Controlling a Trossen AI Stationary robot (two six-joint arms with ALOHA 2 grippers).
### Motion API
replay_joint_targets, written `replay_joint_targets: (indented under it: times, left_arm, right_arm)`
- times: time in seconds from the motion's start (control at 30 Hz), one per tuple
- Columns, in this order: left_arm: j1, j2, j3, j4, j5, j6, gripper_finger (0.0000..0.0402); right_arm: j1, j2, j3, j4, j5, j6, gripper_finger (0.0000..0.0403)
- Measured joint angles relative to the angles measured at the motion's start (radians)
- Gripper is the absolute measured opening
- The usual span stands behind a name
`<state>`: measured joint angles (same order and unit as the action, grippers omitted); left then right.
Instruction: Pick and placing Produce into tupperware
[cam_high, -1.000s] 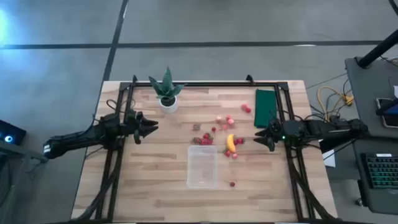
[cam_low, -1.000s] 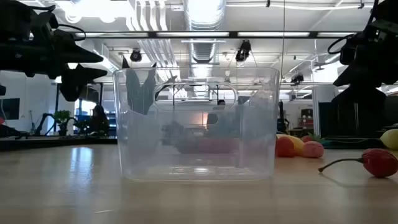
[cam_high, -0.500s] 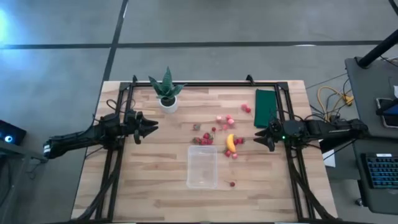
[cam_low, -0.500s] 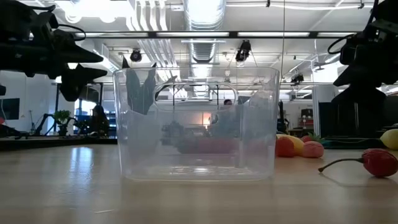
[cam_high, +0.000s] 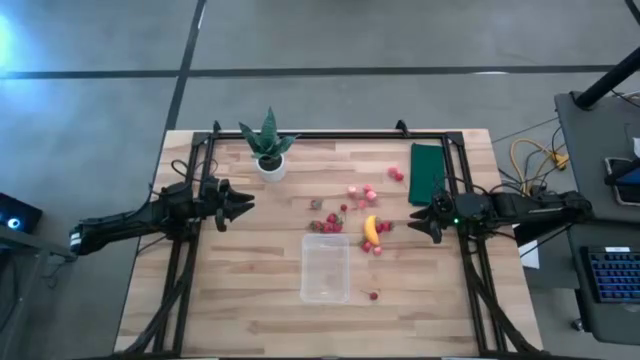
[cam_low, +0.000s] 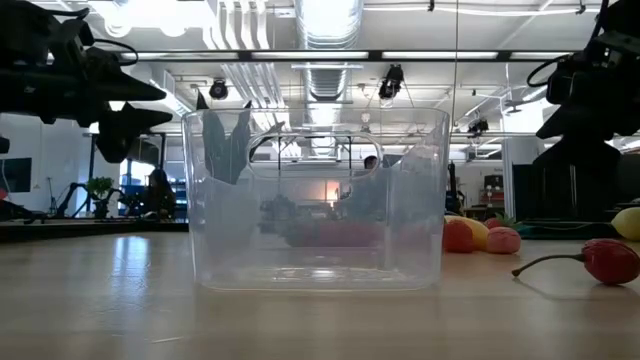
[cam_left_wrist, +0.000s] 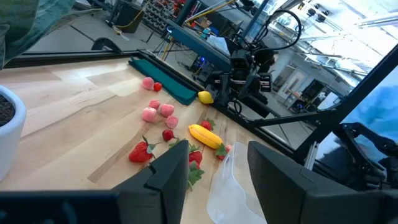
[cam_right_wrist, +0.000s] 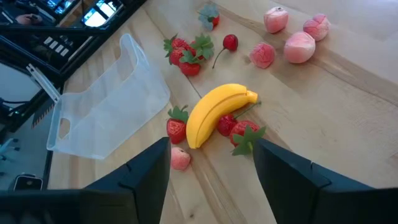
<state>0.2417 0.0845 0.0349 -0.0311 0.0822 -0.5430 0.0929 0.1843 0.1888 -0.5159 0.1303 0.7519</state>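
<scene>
The clear tupperware (cam_high: 325, 267) stands on its base at the table's middle, near side, and fills the low view as tupperware (cam_low: 315, 200). Beyond it lie the produce: a yellow banana (cam_high: 371, 230), red strawberries (cam_high: 327, 225), pink pieces (cam_high: 362, 192) and a lone cherry (cam_high: 373, 296) by the tub's right side. The right wrist view shows the banana (cam_right_wrist: 214, 114) among strawberries; the left wrist view shows a lemon (cam_left_wrist: 205, 96). My left gripper (cam_high: 240, 205) hovers open left of the fruit. My right gripper (cam_high: 418, 218) hovers open right of the banana.
A spiky green plant in a white pot (cam_high: 267, 150) stands near the far edge, left of centre. A flat dark green rectangle (cam_high: 428, 172) lies by the right far corner. A black frame (cam_high: 330, 135) runs round the table. Bare wood (cam_high: 240, 290) lies left of the tub.
</scene>
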Motion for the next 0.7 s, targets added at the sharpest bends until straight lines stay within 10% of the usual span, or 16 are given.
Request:
replay_joint_targets:
  times: [0.27, 0.5, 0.7]
  left_arm:
    - [0.000, 0.000, 0.000, 0.000, 0.000, 0.000, 0.0150]
    - [0.000, 0.000, 0.000, 0.000, 0.000, 0.000, 0.0150]
    - [0.000, 0.000, 0.000, 0.000, 0.000, 0.000, 0.0151]
  right_arm:
    - [0.000, 0.000, -0.001, 0.006, 0.010, -0.001, 0.0219]
    - [0.000, 0.008, -0.011, 0.225, 0.553, -0.074, 0.0219]
    - [0.000, 0.007, 0.016, 0.238, 0.653, -0.056, 0.0219]
